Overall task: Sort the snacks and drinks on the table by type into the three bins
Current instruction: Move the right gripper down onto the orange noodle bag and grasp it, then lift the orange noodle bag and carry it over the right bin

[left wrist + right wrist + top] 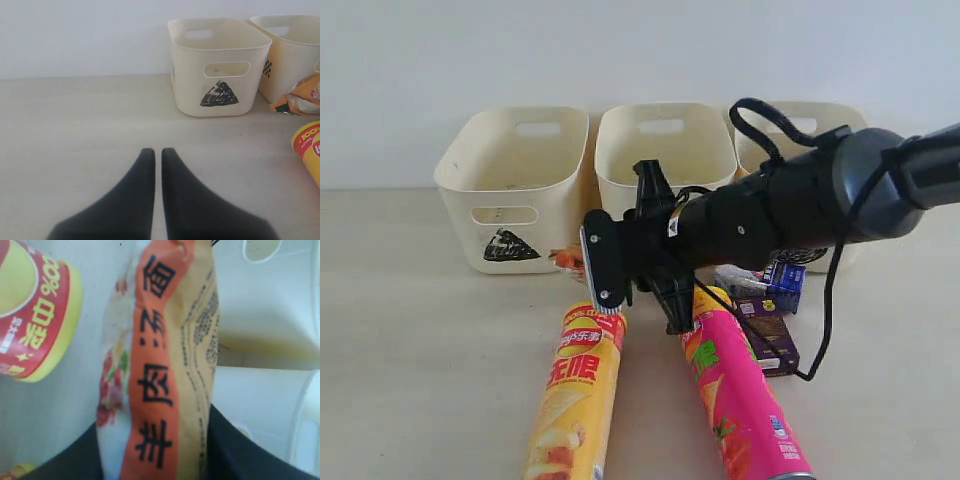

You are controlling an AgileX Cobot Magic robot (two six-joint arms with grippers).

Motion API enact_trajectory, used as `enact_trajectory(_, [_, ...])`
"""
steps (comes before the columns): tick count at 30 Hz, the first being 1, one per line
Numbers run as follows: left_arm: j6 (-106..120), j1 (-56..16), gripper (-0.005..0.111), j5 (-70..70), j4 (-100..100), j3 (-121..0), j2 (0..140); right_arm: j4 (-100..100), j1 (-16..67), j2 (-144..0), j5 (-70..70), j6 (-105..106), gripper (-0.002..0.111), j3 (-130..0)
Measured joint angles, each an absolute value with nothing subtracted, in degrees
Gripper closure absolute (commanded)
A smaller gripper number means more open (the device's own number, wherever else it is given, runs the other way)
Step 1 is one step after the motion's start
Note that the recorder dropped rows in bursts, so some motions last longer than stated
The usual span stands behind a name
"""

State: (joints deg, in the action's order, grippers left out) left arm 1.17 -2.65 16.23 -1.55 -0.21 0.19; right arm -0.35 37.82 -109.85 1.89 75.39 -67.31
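Observation:
My right gripper [155,440] is shut on the orange packet [160,340], which fills the gap between both fingers, just in front of the bins. In the exterior view the packet [565,260] peeks out left of the wrist, between the triangle bin [515,190] and the yellow chip tube [575,395]. The pink chip tube [740,400] lies beside the yellow one. A dark purple carton [770,335] and a white-blue carton [782,283] sit under the right arm. My left gripper [158,152] is shut and empty over bare table [75,130], left of the triangle bin [220,70].
The middle bin [665,150] and the right bin [800,125] stand in a row against the white wall. The right arm's cable loops over the cartons. The yellow tube's rim [35,315] lies close to the held packet.

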Motion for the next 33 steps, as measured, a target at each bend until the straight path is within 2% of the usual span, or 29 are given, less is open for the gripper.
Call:
enact_trajectory(11, [1.2, -2.7, 0.103, 16.0, -1.5, -0.2, 0.2, -0.4, 41.2, -101.4, 3.3, 71.2, 0.107, -67.3])
enact_trajectory(21, [1.2, -2.7, 0.103, 15.9, -1.5, -0.2, 0.2, -0.4, 40.9, -89.5, 6.7, 49.9, 0.107, -67.3])
enact_trajectory(33, [1.2, -2.7, 0.103, 15.9, -1.5, -0.2, 0.2, 0.0, 28.5, -87.3, 6.9, 18.4, 0.107, -67.3])
